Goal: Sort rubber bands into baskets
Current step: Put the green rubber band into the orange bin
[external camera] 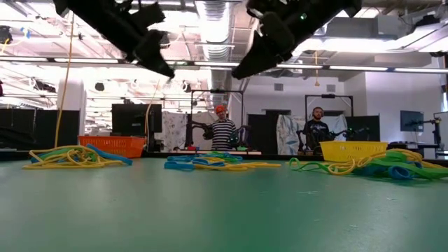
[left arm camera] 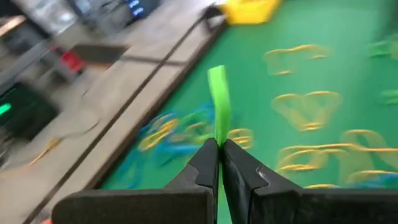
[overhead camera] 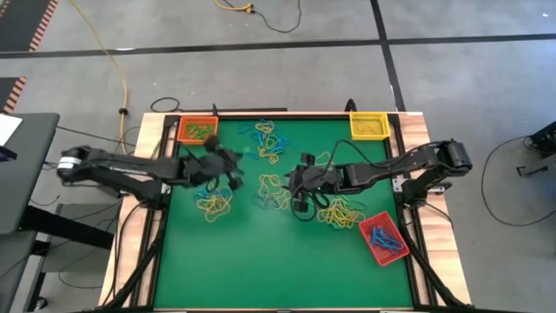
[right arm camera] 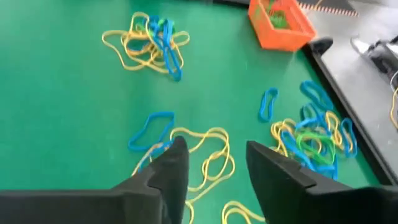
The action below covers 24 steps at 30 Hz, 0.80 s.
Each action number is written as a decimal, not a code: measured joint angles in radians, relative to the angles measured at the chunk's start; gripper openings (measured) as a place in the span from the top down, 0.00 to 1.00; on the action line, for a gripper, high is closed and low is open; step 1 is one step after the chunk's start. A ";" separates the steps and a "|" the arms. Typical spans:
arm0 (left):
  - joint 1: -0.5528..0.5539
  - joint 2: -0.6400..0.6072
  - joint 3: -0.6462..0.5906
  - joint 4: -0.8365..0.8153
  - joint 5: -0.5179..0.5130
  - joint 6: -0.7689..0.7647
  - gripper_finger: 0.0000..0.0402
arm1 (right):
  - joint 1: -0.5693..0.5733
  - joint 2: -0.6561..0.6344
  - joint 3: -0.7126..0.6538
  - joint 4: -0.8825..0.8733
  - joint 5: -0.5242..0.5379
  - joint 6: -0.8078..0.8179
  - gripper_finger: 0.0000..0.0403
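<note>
Between the left gripper's closed fingers stands a green band, pinched at its lower end and sticking up past the tips; from above, this gripper hangs over the mat's left half, near the orange basket in the far left corner, which already holds green bands. Just beside it lie loose piles: yellow and blue bands on its near side, a mixed heap toward the far edge. At mid-mat the right gripper hangs with fingers spread wide and nothing between them, above a yellow loop and a blue loop lying on the mat; seen from overhead it sits between a yellow cluster and another tangle. A yellow basket sits at the far right corner, and a red basket with blue bands inside lies at the near right. Across the table at mat height, both arms are lifted clear of the surface, and two people stand in the room behind
</note>
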 joint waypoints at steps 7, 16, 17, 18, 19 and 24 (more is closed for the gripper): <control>0.294 -0.096 0.000 -0.144 0.015 0.016 1.00 | 0.014 0.000 -0.058 -0.014 0.000 0.039 0.48; 0.658 -0.024 -0.001 -0.196 0.219 0.037 1.00 | 0.057 0.000 -0.107 -0.011 0.000 0.062 0.52; 0.689 -0.009 -0.001 -0.196 0.236 0.038 1.00 | 0.062 0.000 -0.112 -0.006 0.000 0.066 0.53; 0.719 0.008 -0.001 -0.198 0.254 0.038 1.00 | 0.068 0.000 -0.115 -0.008 -0.001 0.071 0.53; 0.746 0.027 -0.001 -0.200 0.275 0.038 1.00 | 0.073 0.000 -0.119 -0.010 0.000 0.075 0.54; 0.848 0.128 -0.001 -0.219 0.349 0.038 1.00 | 0.090 0.000 -0.131 -0.009 0.000 0.086 0.55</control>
